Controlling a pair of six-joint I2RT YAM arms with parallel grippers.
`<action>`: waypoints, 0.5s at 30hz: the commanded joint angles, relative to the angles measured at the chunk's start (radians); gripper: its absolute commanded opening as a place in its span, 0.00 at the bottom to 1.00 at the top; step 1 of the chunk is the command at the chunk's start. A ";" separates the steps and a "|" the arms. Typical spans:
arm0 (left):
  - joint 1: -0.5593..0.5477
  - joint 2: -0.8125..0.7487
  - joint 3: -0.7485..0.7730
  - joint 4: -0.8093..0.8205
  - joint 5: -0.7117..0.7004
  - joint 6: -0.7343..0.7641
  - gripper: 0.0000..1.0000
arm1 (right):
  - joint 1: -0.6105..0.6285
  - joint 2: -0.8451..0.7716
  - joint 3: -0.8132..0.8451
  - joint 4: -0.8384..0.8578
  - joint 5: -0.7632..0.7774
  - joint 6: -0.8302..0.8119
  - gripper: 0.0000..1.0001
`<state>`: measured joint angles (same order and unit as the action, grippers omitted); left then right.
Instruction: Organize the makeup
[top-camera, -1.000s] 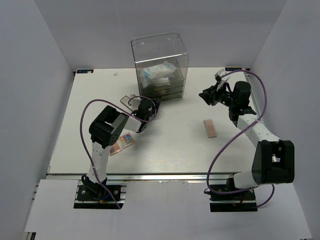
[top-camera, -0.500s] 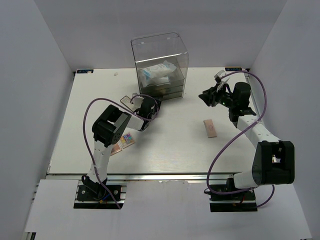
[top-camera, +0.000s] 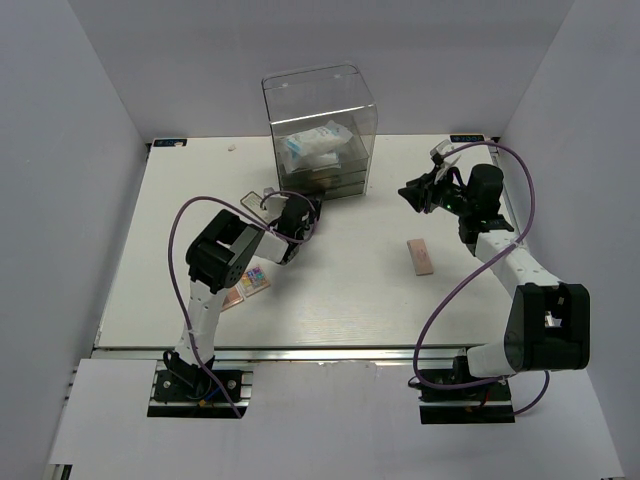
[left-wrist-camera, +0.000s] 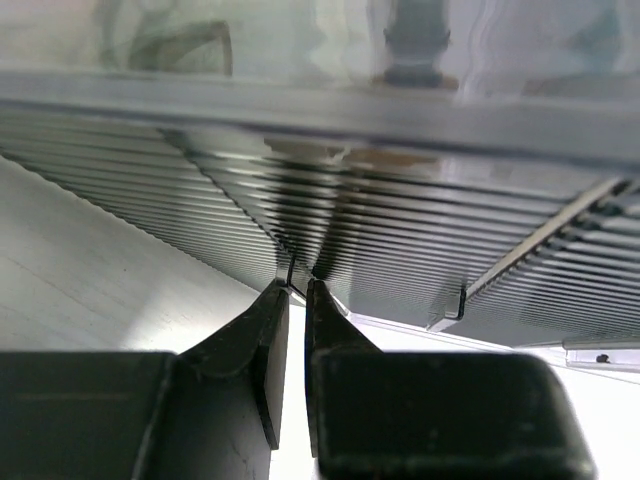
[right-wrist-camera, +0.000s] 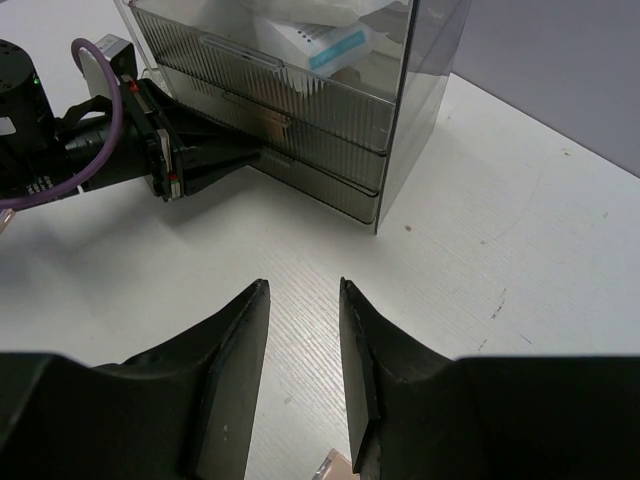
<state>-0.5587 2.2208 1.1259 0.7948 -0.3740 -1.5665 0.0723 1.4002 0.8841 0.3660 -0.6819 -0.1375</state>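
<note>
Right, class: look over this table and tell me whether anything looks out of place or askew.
Nothing is spilled or broken, but makeup lies loose outside the drawer box. A peach palette sits alone at a slant, and a multicoloured palette lies beside a second palette by the left arm.

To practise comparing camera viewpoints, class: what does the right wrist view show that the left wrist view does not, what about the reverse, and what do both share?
Only the right wrist view shows the right gripper, open above the table, the white-and-blue packet inside the drawer box, and the left gripper seen from the side at the drawer fronts. Only the left wrist view shows, close up, the left gripper's fingers pinched about a thin drawer handle. Both show the box's ribbed drawer fronts and the white table.
</note>
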 joint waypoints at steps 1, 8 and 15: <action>0.000 -0.001 -0.025 0.027 -0.045 0.013 0.08 | -0.005 -0.029 -0.013 0.017 -0.015 -0.001 0.40; -0.029 -0.021 -0.104 0.125 -0.023 -0.015 0.05 | -0.005 -0.032 -0.030 -0.002 -0.002 -0.010 0.40; -0.076 -0.078 -0.217 0.227 0.004 -0.036 0.05 | -0.005 -0.036 -0.037 -0.038 0.007 -0.025 0.45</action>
<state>-0.6083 2.2089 0.9718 1.0008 -0.3782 -1.6028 0.0723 1.3991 0.8566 0.3386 -0.6796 -0.1452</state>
